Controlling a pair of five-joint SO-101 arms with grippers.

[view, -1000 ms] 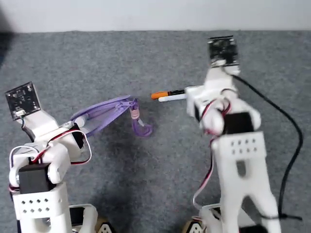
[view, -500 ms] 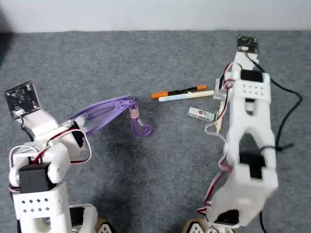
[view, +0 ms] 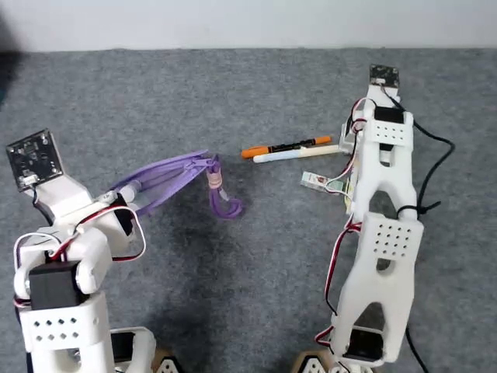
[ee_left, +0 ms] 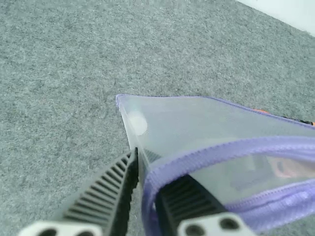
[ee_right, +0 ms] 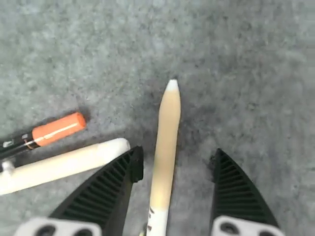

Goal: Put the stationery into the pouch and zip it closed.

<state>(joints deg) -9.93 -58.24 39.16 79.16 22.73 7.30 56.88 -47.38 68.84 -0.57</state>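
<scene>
Grey felt lies under your right gripper, spread astride a cream pencil whose rear is cut off. Your left gripper pinches a corner of the purple-zipped pouch; print on the small box is unreadable.

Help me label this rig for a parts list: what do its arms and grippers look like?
The left arm and right arm are white plastic with perforated plates, black servo blocks and red, white and black wires; a black cable trails off the right arm. The left gripper and right gripper have black ridged fingers.
</scene>
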